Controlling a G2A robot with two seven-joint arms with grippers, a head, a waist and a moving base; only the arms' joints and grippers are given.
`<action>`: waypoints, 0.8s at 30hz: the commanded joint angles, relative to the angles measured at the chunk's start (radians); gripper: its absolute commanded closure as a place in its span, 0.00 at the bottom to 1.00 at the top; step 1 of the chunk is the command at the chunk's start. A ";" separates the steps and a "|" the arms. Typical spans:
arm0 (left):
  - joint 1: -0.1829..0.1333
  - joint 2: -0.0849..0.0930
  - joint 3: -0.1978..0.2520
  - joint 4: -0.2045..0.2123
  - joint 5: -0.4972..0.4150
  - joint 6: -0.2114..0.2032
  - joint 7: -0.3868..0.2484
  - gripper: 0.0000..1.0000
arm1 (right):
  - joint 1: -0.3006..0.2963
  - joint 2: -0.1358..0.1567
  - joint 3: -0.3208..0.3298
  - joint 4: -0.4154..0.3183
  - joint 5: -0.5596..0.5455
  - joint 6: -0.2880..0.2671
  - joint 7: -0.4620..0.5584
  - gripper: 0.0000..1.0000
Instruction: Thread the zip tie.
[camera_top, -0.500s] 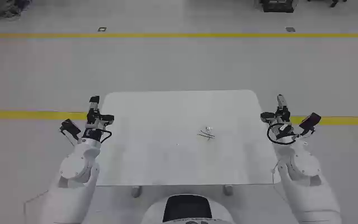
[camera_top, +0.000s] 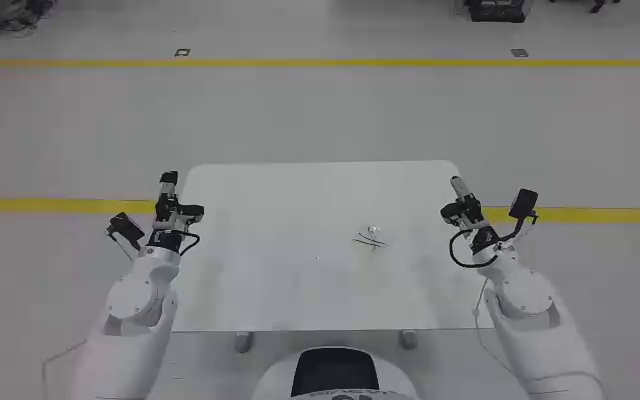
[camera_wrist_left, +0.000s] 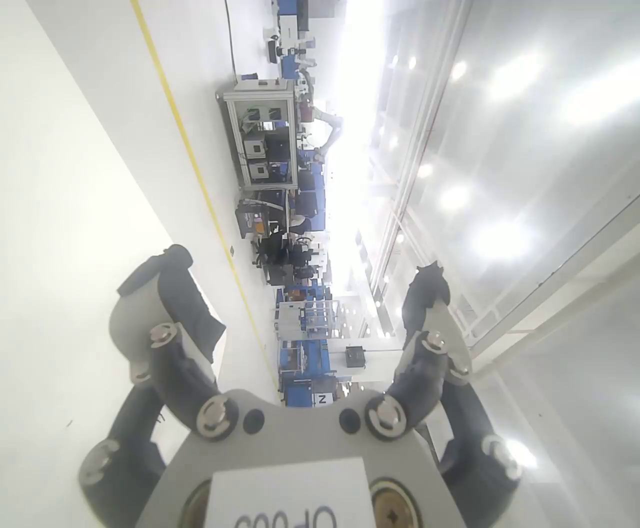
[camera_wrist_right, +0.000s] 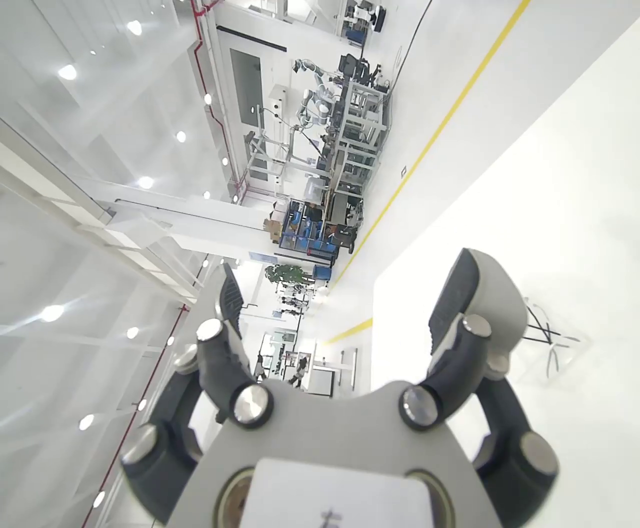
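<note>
A small bunch of thin dark zip ties (camera_top: 369, 239) lies on the white table (camera_top: 290, 270), right of its middle. In the right wrist view the zip ties (camera_wrist_right: 547, 332) lie on the tabletop just past one finger (camera_wrist_right: 472, 295). My right gripper (camera_top: 458, 190) hangs at the table's right edge, open, with nothing between its fingers. My left gripper (camera_top: 168, 182) stays at the table's left edge, far from the ties. In its own wrist view the left gripper (camera_wrist_left: 300, 265) is open and holds nothing.
The table stands alone on a pale floor with yellow lines (camera_top: 320, 63) running across it. Racks and machines (camera_wrist_left: 265, 140) stand far off in the hall behind.
My right arm has swung inward, bringing its gripper from beyond the table's right edge to over that edge. The left arm and the zip ties have not moved.
</note>
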 joint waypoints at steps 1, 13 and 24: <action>0.000 0.000 0.000 0.000 0.000 0.000 0.000 0.00 | 0.000 0.000 0.000 0.000 0.000 0.000 0.000 0.00; 0.000 0.000 0.000 0.000 0.000 0.000 0.000 0.00 | 0.168 0.028 -0.053 0.049 -0.318 0.023 0.375 0.00; 0.000 0.000 0.000 0.000 0.000 0.000 0.000 0.00 | 0.202 0.031 -0.082 0.075 -0.361 0.005 0.434 0.00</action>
